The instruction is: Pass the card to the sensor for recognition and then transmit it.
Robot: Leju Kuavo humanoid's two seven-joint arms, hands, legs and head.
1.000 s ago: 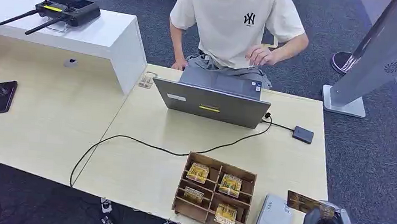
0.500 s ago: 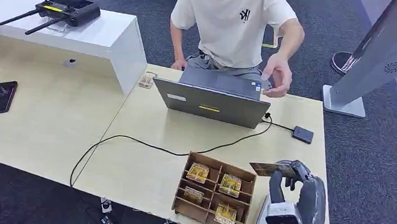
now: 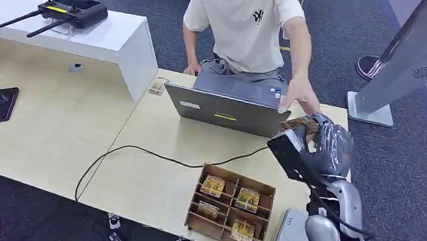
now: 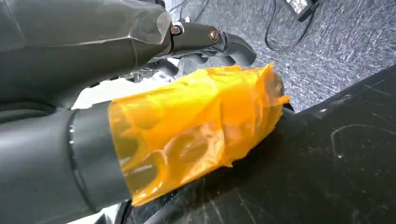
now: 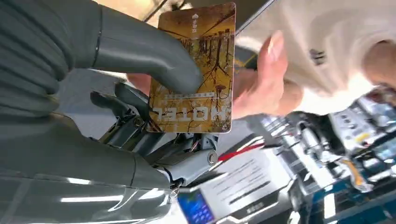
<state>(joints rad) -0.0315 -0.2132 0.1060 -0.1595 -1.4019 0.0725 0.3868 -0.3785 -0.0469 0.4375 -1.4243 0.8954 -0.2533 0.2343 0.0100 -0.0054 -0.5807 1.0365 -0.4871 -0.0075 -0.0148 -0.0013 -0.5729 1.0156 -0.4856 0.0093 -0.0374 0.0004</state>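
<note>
Open grey laptop (image 3: 226, 107) near the far edge of the pale wooden table (image 3: 155, 173), lid turned this way. Thin black cable (image 3: 156, 155) trailing from beside it across the tabletop and over the near edge. Brown wooden compartment box (image 3: 230, 209) with yellow packets in its cells at the near edge. Black phone (image 3: 2, 104) lying flat on the left-hand table. Black remote controller with two antennas (image 3: 58, 11) on the white raised counter (image 3: 99, 39). Grey carpet (image 3: 403, 164) all round.
</note>
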